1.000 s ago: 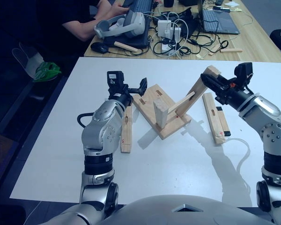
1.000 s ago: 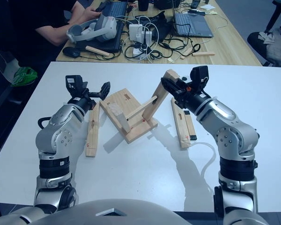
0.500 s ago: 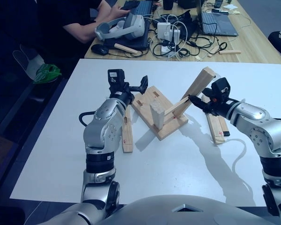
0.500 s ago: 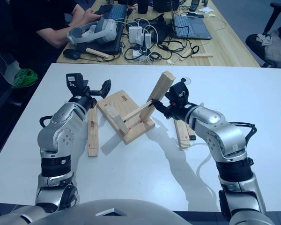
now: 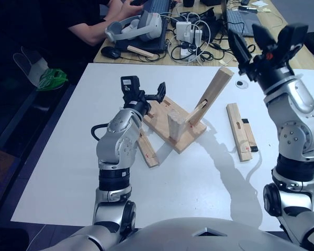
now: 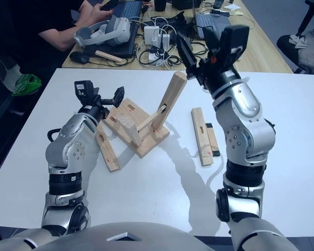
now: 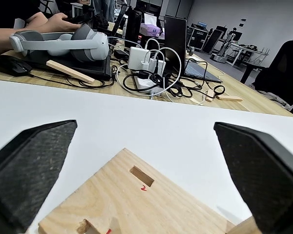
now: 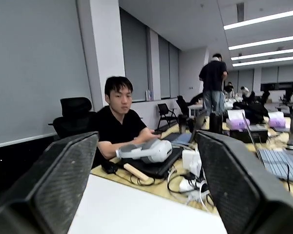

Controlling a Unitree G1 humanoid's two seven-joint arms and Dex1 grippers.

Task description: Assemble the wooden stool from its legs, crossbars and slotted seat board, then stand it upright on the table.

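**Student:** Where does the partly built stool sit?

**Tutor:** The seat board (image 5: 184, 137) lies flat near the middle of the white table (image 5: 199, 178), slots facing up. A short leg (image 5: 176, 123) stands upright in it. A tall leg (image 5: 213, 91) rises from the board's right corner, tilted toward the table's far right. A crossbar (image 5: 199, 110) runs from it toward the short leg.

**Student:** And the remaining parts?

**Tutor:** One loose leg (image 5: 149, 153) lies flat just beside the board's left edge, partly hidden under the left arm. A second loose leg (image 5: 238, 130) lies flat to the right, well apart from the board. A thin strip (image 5: 249, 137) lies against its outer side.

**Student:** What state are the tools in?

**Tutor:** The left tool (image 5: 150, 95) hovers over the board's far left corner, its fingers (image 7: 34, 165) spread wide and grasping nothing. Its wrist view shows a slot (image 7: 141, 176) of the board between them. The right tool (image 5: 248, 46) is raised high above the table's far right part, apart from the tall leg. Its fingers (image 8: 53, 180) are likewise spread and empty.
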